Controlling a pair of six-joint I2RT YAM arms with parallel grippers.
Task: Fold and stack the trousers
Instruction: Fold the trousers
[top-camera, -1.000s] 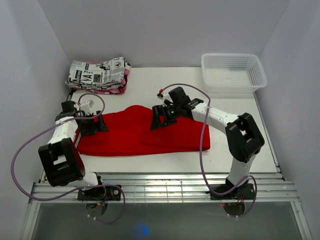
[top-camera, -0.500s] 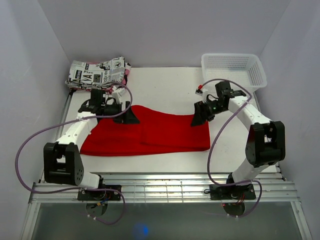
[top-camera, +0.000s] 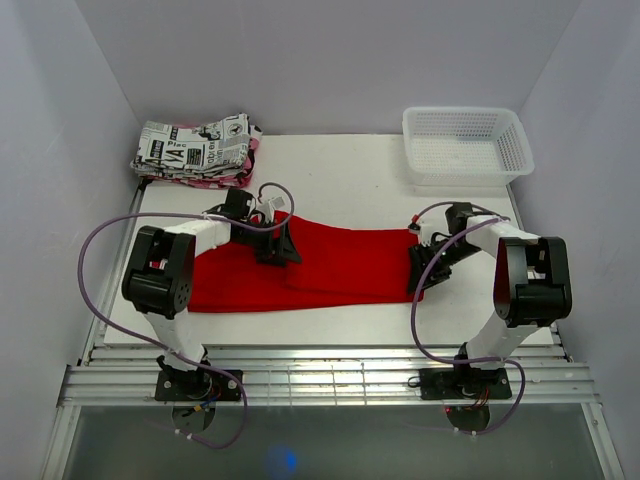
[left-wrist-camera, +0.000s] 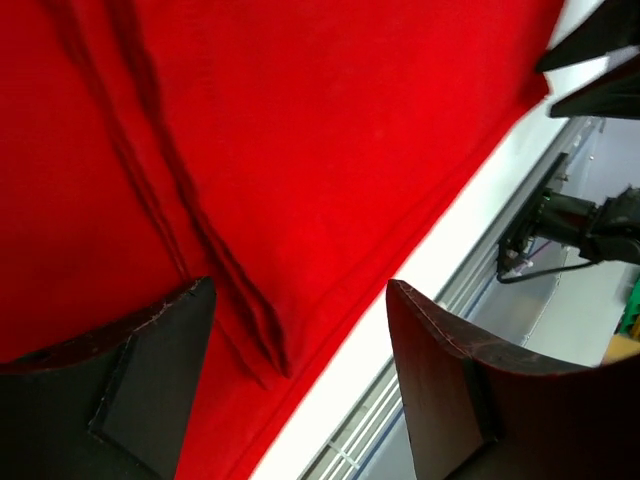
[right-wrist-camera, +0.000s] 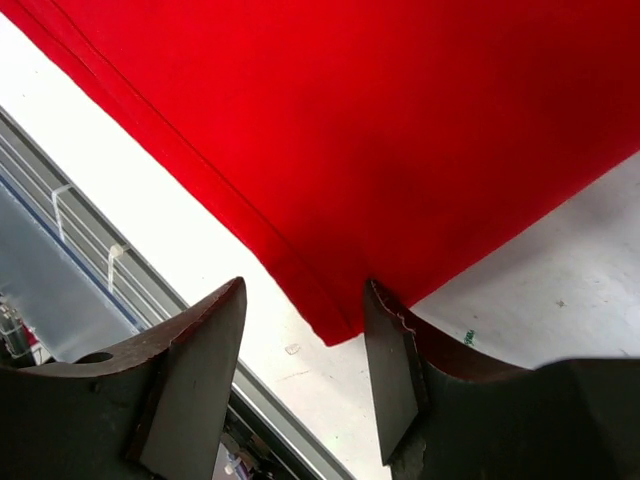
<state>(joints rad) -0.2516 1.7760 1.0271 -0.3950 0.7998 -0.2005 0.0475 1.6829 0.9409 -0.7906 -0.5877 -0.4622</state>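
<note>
Red fabric: the trousers (top-camera: 345, 268) lie flat on the white desk (top-camera: 350, 180) as a long folded band, reaching past the left hand (top-camera: 277, 247) on both of its sides and ending at the right hand (top-camera: 428, 268). The left hand is lowered over the band with its two dark fingers (left-wrist-camera: 150, 390) spread wide. They pinch nothing. In the left wrist view the cloth directly below them is smooth, apart from a pair of raised fold lines running down between the fingertips to the band's near edge. Beyond that edge lies a strip of bare desk. The right hand is at the near corner of the band's end, with its fingers (right-wrist-camera: 200, 375) apart and one on either side of that corner. In the right wrist view the red point of cloth lies in the gap, closer to one finger than to the other, with desk visible around it and no grip closed on it. Beyond the left hand, at the far corner of the desk, lies a folded black-and-white printed garment (top-camera: 195, 150). Beyond the right hand, at the opposite far corner, stands a white mesh basket (top-camera: 465, 145).
</note>
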